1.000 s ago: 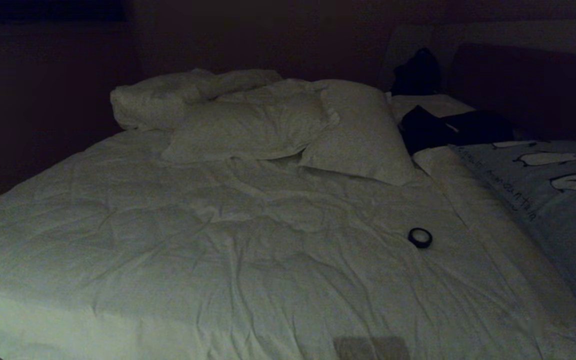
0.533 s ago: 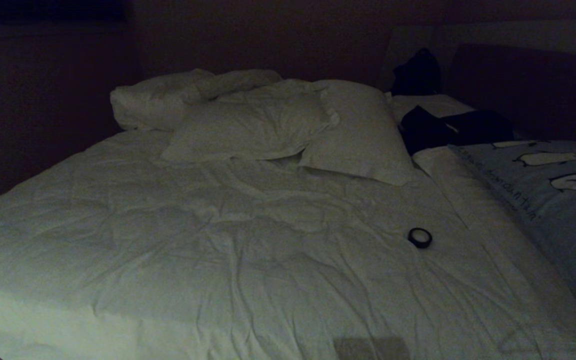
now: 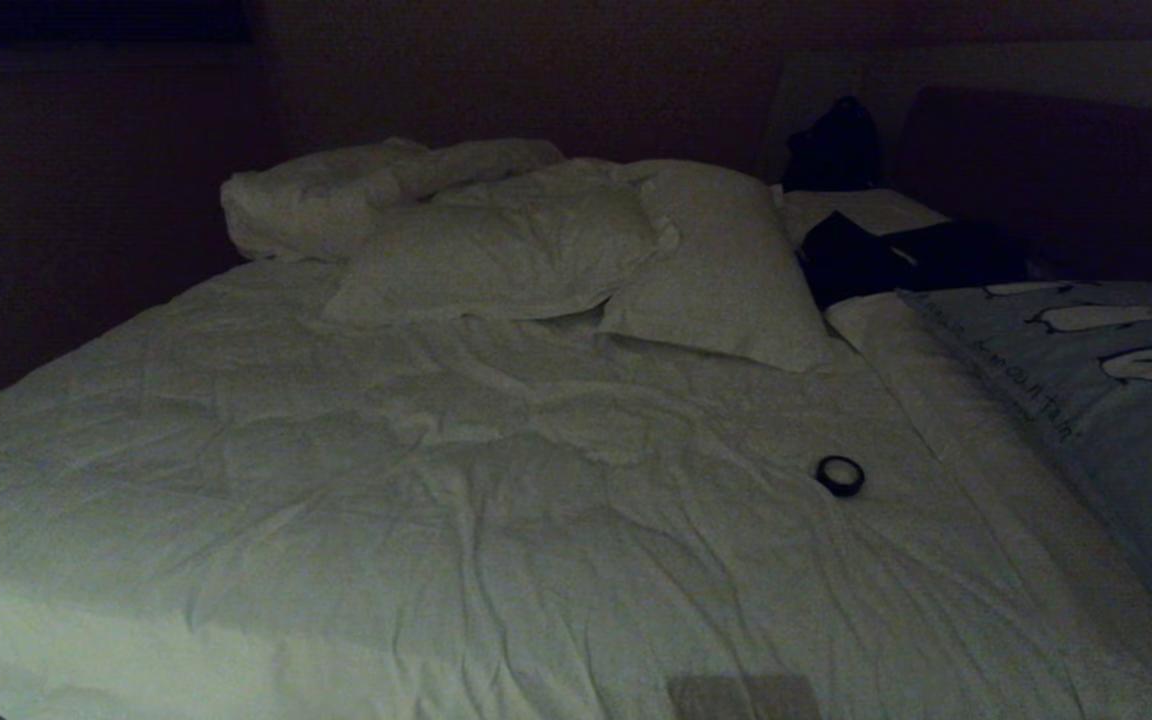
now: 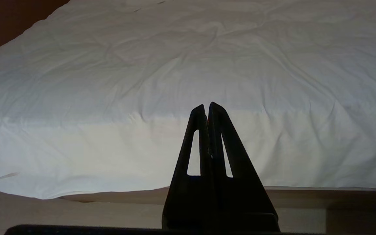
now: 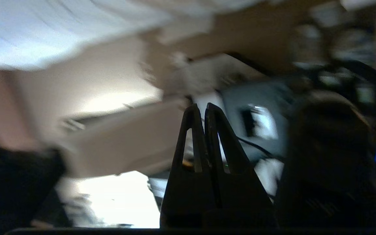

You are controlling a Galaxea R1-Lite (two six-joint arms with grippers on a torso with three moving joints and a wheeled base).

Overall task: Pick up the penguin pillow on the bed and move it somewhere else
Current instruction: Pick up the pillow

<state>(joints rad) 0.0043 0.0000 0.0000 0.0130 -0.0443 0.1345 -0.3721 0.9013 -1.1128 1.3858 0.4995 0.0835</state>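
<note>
The penguin pillow (image 3: 1106,400), light blue-grey with black-and-white penguins and black lettering along its inner edge, lies on the right side of the bed (image 3: 436,500), partly cut off by the head view's right edge. Neither arm shows in the head view. My left gripper (image 4: 207,106) is shut and empty, held level in front of the bed's near edge. My right gripper (image 5: 201,106) is also shut with nothing between its fingers. Its view is blurred, with white bedding (image 5: 44,29) to one side and a blue-grey shape (image 5: 240,101) beyond the tips.
Two white pillows (image 3: 506,250) (image 3: 726,270) and a bunched duvet roll (image 3: 316,200) lie at the bed's far end. A small black ring (image 3: 840,475) rests on the duvet left of the penguin pillow. Dark items (image 3: 896,255) and a dark headboard (image 3: 1056,170) stand behind it.
The penguin pillow's lettered edge lies just as before. Everything else on the bed lies as before, and no arm has entered the head view.
</note>
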